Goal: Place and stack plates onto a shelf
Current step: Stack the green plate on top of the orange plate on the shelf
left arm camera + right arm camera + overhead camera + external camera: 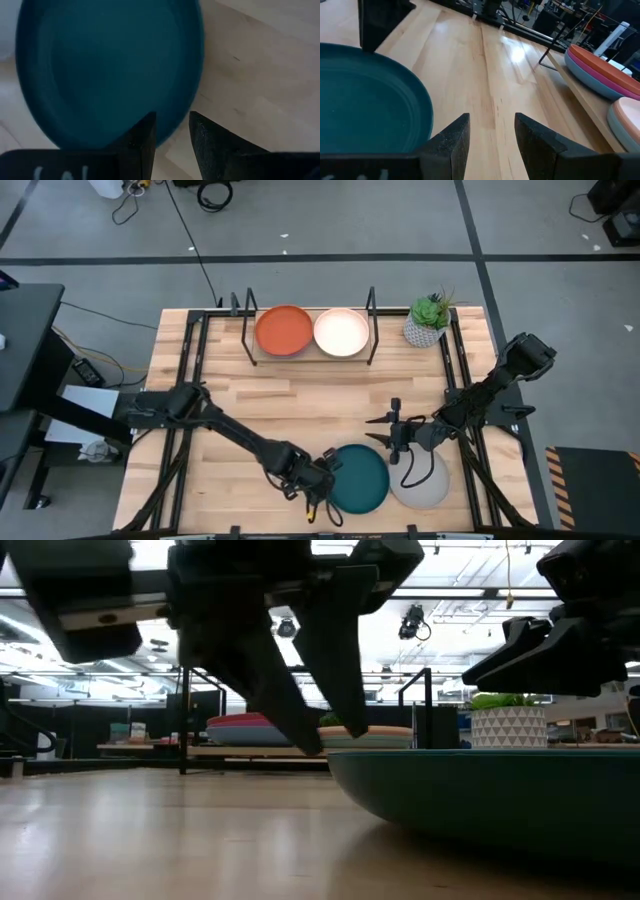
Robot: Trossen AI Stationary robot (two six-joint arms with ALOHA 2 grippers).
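A dark teal plate (362, 478) lies near the table's near edge, its right rim beside or over a grey plate (430, 485). My left gripper (318, 480) is open at the teal plate's left rim; in the left wrist view (172, 127) one finger stands over the rim and the other over bare wood. My right gripper (393, 435) is open and hovers past the teal plate's far right side, above the grey plate's far edge, touching nothing. On the shelf (310, 358) sit a stack topped by an orange plate (284, 330) and a stack topped by a cream plate (341, 332). My left gripper comes slanting down from the table's left at the teal plate's left rim (165, 135), one finger inside the rim and one outside. Whether the fingers touch the rim cannot be told. The plate's underside rests on the table.
A potted plant (430, 320) stands right of the shelf at the far edge. Black upright frames (372, 310) close the shelf's ends. Bare wood lies between the shelf and the two near plates. Black rails run along the table's left and right sides.
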